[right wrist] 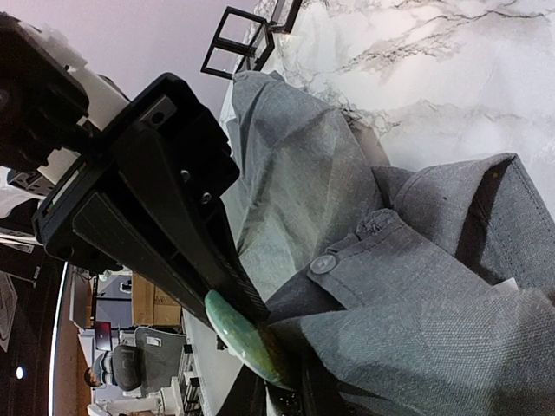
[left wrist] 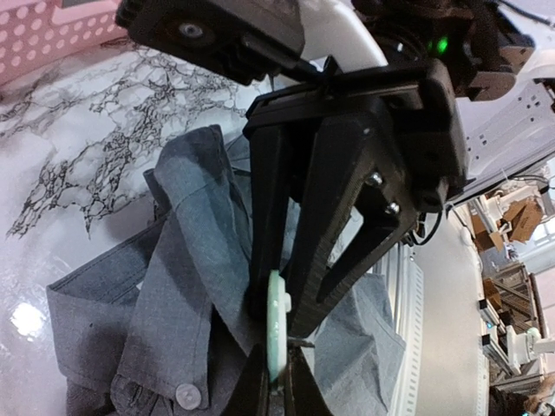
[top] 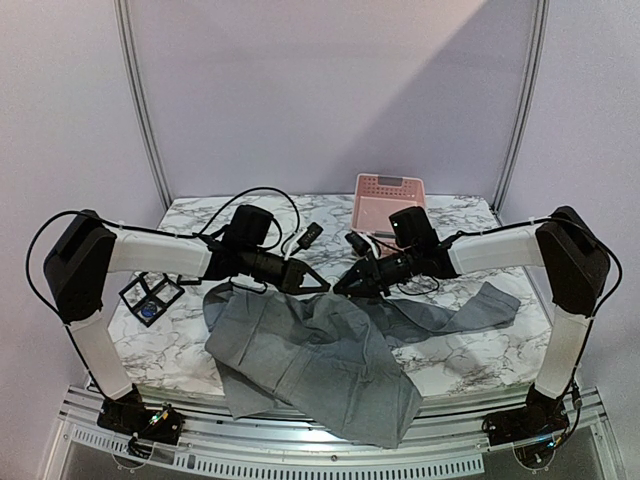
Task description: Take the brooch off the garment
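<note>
Both my arms are folded alike. Each rises from its base at the near edge, bends at a high elbow out to its own side, and runs its forearm inward, roughly level, over the marble table (top: pixel 480 355). My left claw (top: pixel 318 285) and right claw (top: pixel 346 286) meet tip to tip at the middle, low over the garment (top: pixel 310 365). The grey cloth lies crumpled there, with one part hanging over the near edge and another trailing off to the right.

From above, the brooch is hidden between the claw tips, and only the wrist cameras show it. It is a pale green disc (left wrist: pixel 277 316), seen edge-on from the left wrist and more face-on from the right. It sits against a raised fold of the cloth, near a grey button (right wrist: pixel 323 263). The top view shows the pink basket (top: pixel 390 200) whole at the far edge and a black wire frame (top: pixel 150 296) on the left; the wrist views catch only corners of them.

My left claw is clamped on the brooch, with a finger on each side of the disc. My right claw is narrow, its fingers (left wrist: pixel 347 234) slanting together to tips that flank the same disc. I cannot tell whether they press it or only sit beside it. I also cannot tell whether the brooch is pinned to the cloth.
</note>
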Robot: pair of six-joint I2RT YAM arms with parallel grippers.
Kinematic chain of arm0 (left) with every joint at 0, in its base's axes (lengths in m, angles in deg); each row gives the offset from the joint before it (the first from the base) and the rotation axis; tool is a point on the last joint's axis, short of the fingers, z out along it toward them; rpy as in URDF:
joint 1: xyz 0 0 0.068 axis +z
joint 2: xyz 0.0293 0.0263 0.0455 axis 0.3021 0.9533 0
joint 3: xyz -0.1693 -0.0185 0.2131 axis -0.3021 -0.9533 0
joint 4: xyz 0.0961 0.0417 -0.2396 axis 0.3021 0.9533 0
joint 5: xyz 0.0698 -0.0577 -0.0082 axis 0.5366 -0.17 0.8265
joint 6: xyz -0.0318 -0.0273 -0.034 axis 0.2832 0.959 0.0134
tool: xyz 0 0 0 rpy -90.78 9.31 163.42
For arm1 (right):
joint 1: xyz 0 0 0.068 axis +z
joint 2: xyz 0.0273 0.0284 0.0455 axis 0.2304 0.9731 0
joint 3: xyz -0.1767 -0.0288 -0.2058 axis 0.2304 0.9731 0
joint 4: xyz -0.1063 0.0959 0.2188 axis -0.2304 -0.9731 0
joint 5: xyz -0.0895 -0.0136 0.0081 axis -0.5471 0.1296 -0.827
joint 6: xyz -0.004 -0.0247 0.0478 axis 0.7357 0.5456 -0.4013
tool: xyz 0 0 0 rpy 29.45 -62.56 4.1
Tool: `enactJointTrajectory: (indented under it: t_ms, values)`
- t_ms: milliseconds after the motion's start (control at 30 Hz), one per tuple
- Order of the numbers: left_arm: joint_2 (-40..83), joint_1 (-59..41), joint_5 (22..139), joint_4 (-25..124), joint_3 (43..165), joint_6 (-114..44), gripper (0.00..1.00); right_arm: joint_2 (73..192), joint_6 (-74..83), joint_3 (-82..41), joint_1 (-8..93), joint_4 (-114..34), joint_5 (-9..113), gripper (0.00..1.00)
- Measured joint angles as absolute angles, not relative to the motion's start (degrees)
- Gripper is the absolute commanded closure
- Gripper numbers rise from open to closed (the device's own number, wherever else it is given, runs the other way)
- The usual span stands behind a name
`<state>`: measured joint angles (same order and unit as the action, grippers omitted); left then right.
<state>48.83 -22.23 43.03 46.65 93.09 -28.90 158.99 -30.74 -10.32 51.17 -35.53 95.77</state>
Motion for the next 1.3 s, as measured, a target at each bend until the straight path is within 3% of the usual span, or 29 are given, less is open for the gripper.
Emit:
enactJointTrajectory:
  t_ms: [367, 733, 1033, 1300]
  values:
    - [48.87, -22.54, 44.19, 47.11, 93.71, -29.07, 1.00, 158.97, -30.79, -10.27, 51.17, -34.46, 94.46, 0.80]
    - [49.81, -22.62, 42.20, 47.29, 96.18, -28.22, 1.00, 153.24, -27.44, -4.22, 50.75, -29.35, 90.07, 0.50]
    - [49.81, -23.76, 37.61, 45.91, 96.53, -27.32, 1.00, 142.33, -23.20, 2.45, 49.99, -21.32, 88.58, 0.46]
    - [49.81, -23.28, 33.15, 37.63, 95.30, -21.40, 1.00, 141.55, -22.11, 6.78, 50.14, -17.98, 90.22, 0.46]
